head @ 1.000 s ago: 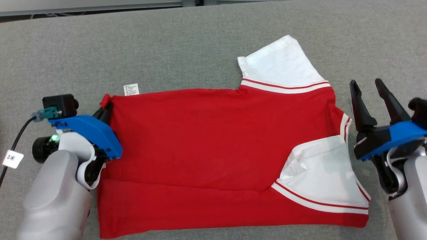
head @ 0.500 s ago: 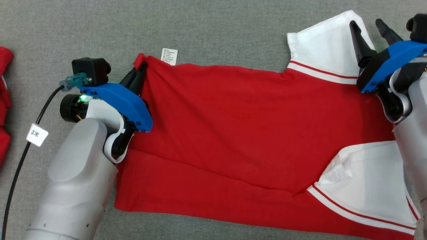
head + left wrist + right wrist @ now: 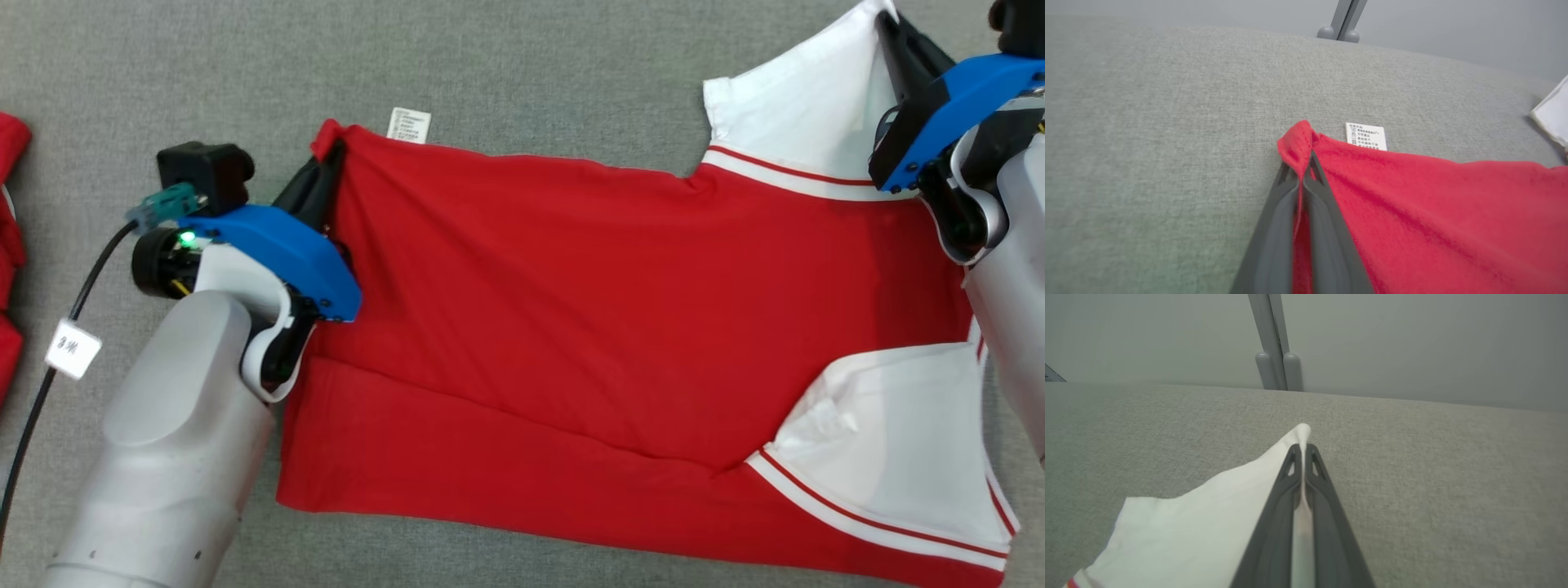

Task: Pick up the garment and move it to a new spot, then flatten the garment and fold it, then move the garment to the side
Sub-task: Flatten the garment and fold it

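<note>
Mid-fold: shirt (image 3: pixel 571 286) corner pinched at ten o'clock by closed left end effector (image 3: pixel 324 163), sleeve (image 3: pixel 804 114) at one o'clock by closed right end effector (image 3: pixel 894 33); further folds, move aside pending.

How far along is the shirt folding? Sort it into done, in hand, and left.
Done: shirt spread flat, near sleeve folded inward. In hand: left gripper pinches the red hem corner, right gripper the far white sleeve's tip. Left: fold that edge over, finish folding, move shirt aside.

Silver forearms (image 3: pixel 163 425), blue brackets (image 3: pixel 277 253), dark left tool (image 3: pixel 325 157)
</note>
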`<state>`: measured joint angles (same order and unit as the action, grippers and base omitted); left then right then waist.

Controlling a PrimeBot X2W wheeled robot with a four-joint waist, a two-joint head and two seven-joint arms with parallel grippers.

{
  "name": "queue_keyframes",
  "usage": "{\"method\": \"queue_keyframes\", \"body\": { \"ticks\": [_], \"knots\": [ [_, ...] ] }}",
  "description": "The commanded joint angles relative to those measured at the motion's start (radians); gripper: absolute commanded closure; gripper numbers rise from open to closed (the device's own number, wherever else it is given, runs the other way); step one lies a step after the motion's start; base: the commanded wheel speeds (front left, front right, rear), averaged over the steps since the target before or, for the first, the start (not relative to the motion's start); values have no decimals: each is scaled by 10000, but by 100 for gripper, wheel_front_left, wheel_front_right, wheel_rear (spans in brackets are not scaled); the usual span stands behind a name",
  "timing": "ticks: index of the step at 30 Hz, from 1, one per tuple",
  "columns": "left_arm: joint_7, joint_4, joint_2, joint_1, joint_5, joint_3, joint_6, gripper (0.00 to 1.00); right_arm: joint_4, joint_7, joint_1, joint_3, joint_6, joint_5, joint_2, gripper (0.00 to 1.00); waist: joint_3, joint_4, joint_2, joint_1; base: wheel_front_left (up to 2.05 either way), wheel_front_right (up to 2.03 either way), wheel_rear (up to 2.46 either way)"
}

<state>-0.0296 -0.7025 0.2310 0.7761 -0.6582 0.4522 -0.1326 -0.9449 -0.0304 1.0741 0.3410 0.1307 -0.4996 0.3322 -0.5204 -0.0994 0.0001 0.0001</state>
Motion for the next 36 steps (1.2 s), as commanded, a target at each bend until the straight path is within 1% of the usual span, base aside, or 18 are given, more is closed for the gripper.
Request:
{"method": "queue_keyframes", "body": {
  "ticks": [1, 5, 9, 15, 20, 26, 30, 36],
  "knots": [
    [-115, 35, 142, -71, 13, -85, 39, 100, 82, -157, -161, 22, 1, -136, 117, 100, 123, 102, -1, -1, 0, 0, 0],
    [-458, 440, 448, -358, 81, -197, 165, 100, 631, -1072, -686, 371, 1, -374, 379, 100, 543, 330, -1, -1, 0, 0, 0],
    [-575, 1167, 744, -817, 138, -251, 387, 100, 1381, -1748, -1388, 418, 1, -718, 641, 100, 937, 523, -1, -1, 0, 0, 0],
    [-371, 2542, 1220, -1916, 69, -348, 846, 100, 2988, -2093, -2808, 386, 1, -924, 921, 100, 1373, 893, -1, -1, 0, 0, 0],
    [-293, 3526, 1502, -3077, -22, -375, 1242, 100, 4270, -2147, -4457, 264, -1, -1034, 997, 100, 1702, 1049, -1, -1, 0, 0, 0],
    [-373, 4197, 1610, -4362, -334, -534, 1618, 100, 5504, -2067, -6494, -64, 1, -1067, 826, 100, 2020, 1118, -1, -1, 0, 0, 0],
    [-498, 4470, 1711, -4913, -345, -579, 1789, 100, 6170, -2021, -7748, -588, 1, -1012, 628, 100, 2169, 1097, -1, -1, 0, 0, 0],
    [-740, 4887, 1928, -5470, -145, -594, 2061, 100, 7230, -1788, -9491, -1456, 1, -766, 116, 100, 2410, 1130, -1, -1, 0, 0, 0]
  ]
}}
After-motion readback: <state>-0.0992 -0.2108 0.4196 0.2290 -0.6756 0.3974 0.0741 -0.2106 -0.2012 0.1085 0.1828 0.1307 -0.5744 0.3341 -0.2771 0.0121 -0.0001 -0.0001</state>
